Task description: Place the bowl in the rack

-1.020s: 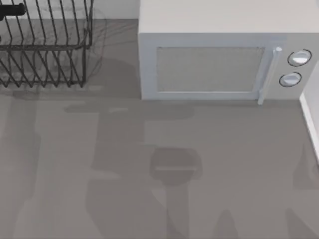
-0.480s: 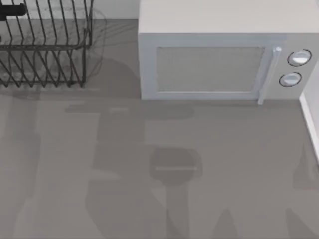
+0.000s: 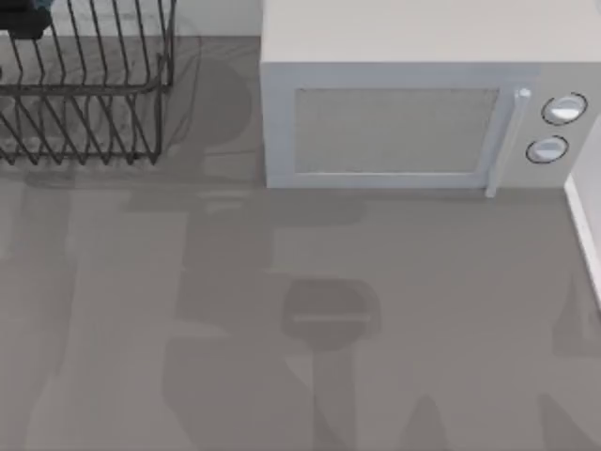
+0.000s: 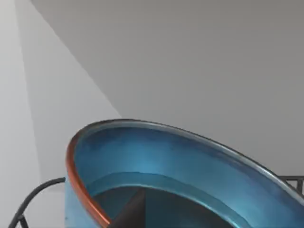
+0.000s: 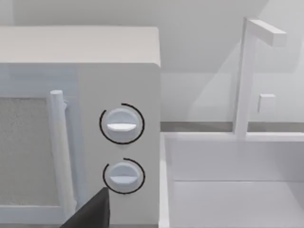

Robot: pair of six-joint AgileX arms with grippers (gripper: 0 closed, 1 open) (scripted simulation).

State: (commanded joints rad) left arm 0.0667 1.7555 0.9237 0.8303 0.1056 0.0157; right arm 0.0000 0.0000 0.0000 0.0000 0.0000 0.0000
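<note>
The bowl (image 4: 180,171) is filling the lower part of the left wrist view, tilted steeply so its blue inside is facing the camera. Its inner wall is showing a glossy, streaked blue, lighter in a band near the bottom and darkening toward the base at the lower edge of the frame. A thin reddish-orange rim is running down its left edge, and the upper edge is reading as a fine pale line. A dark finger (image 4: 130,213) of the left gripper is lying against the inside of the bowl at the bottom of that frame, so the gripper appears to be grasping the bowl by its rim, though the other finger is out of sight. Thin black rods of the rack (image 4: 28,199) are showing at the lower left and right corners of that view, just behind the bowl.

In the top view the rack (image 3: 84,94) is sitting in the upper left corner of the frame on the grey tabletop (image 3: 300,329), with a dark part of the left arm (image 3: 23,21) hanging at the very top left over it. A white microwave (image 3: 423,94) is standing to the rack's right.

In the right wrist view a dark gripper tip (image 5: 90,213) is showing at the bottom edge, facing the microwave's two dials (image 5: 122,124) and a white sink (image 5: 232,175); whether that gripper is clenched or released, I cannot tell.
</note>
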